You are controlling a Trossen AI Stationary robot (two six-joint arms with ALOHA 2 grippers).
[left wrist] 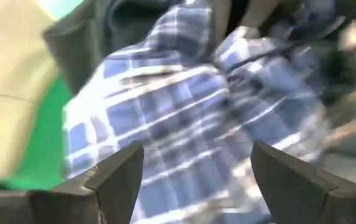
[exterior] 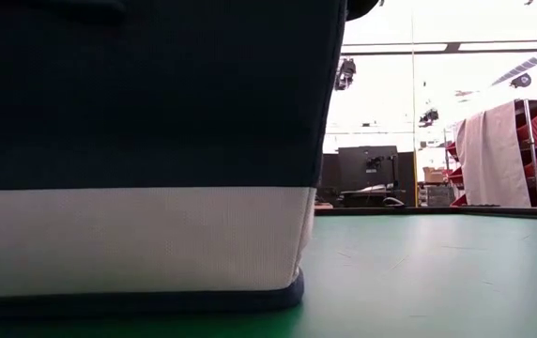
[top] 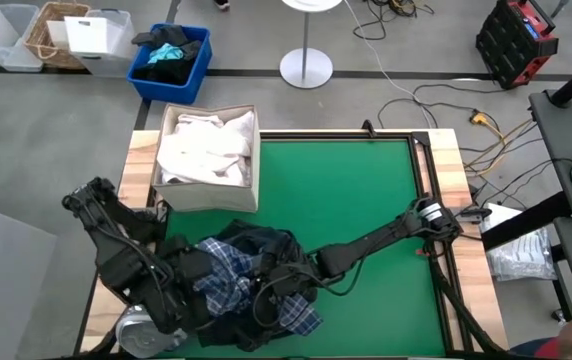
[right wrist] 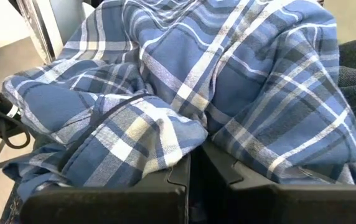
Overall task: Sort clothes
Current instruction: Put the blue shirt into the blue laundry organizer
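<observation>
Right up against the low cam: the fabric bin, dark navy upper, white band below, sitting on the green mat and filling over half that view. From above the same bin sits at the mat's far-left corner, white shirts piled inside, one heap, can't count them singly.

Near side of that bin, the clothes pile: 1 blue-white plaid shirt on top of 1 dark navy piece, bunched at the mat's near-left edge. Both arms in it. Left gripper is wide apart, fingers either side of the plaid w/ cloth between and beyond them, not pinching. Right gripper is closed tight, fingers pressed together w/ a plaid fold draped over and caught at the tips, dark fabric beside it.

Room: all the mat to the right of the bin, over to the right rail, is open green; right arm lies diagonally across its near part. Pile sits close to the near edge, little margin there.

Beyond the bin, off the table: 1 blue crate w/ black and teal fabric, 1 wicker basket.
</observation>
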